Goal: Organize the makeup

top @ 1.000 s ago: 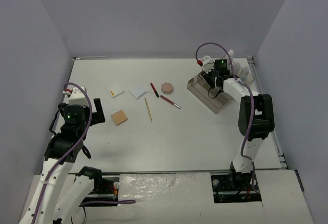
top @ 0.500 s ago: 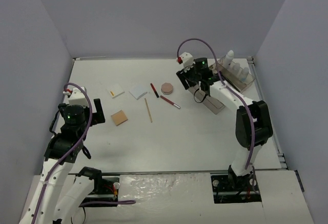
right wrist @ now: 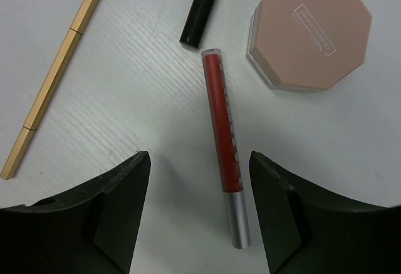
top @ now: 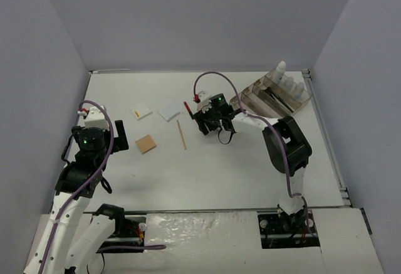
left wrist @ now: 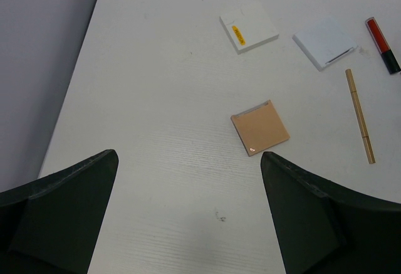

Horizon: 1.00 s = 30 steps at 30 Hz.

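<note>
At left, the left gripper (left wrist: 188,173) hangs spread to its widest and empty over the desk (left wrist: 156,67), with a thin tan pad (left wrist: 260,127) lying flat just ahead. At right, the right gripper (right wrist: 199,158) is poised part-open and empty over a slim red tube (right wrist: 224,130) beside the pink compact (right wrist: 310,29). Light, stiff and likely to roll, the tube looks best pinched across its middle.

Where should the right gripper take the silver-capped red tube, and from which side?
Mid-barrel on the red tube, from straight above, closing across its narrow width: it lies flat, lined up between the open fingers of the right gripper, clear of the pink compact.
</note>
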Motion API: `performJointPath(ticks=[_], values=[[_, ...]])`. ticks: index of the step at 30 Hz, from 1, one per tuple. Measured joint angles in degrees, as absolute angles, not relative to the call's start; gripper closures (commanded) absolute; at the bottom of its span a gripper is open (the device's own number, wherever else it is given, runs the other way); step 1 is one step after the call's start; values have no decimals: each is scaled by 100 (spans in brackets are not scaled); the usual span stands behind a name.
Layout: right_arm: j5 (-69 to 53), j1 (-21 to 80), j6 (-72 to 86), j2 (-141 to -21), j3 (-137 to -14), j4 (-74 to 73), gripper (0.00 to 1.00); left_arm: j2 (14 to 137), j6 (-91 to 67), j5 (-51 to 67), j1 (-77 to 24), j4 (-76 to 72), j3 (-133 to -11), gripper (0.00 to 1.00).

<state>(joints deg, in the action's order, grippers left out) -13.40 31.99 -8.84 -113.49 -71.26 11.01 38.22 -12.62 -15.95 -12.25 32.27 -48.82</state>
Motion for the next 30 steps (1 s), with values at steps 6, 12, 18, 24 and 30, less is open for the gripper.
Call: performJointPath(ticks=[6, 12, 18, 24, 30], values=[[-1311, 3192, -807, -11598, -7077, 1296, 49, 3824, -1264, -1645, -1225, 3227, -4882, 3], [-1328, 3193, -750, -11594, -6924, 1607, 100, 3826, -1262, -1660, -1225, 3227, -4882, 3], [-1390, 3199, -758, -11323, -6619, 1569, 100, 3847, -1262, -1667, -1225, 3227, -4882, 3], [-1259, 3120, -1060, -10379, -6479, 1001, 100, 3852, -1263, -1698, -1225, 3229, -4882, 3], [-1299, 1982, -1706, -9209, -6622, 685, 100, 3845, -1263, -1702, -1225, 3229, -4882, 3]])
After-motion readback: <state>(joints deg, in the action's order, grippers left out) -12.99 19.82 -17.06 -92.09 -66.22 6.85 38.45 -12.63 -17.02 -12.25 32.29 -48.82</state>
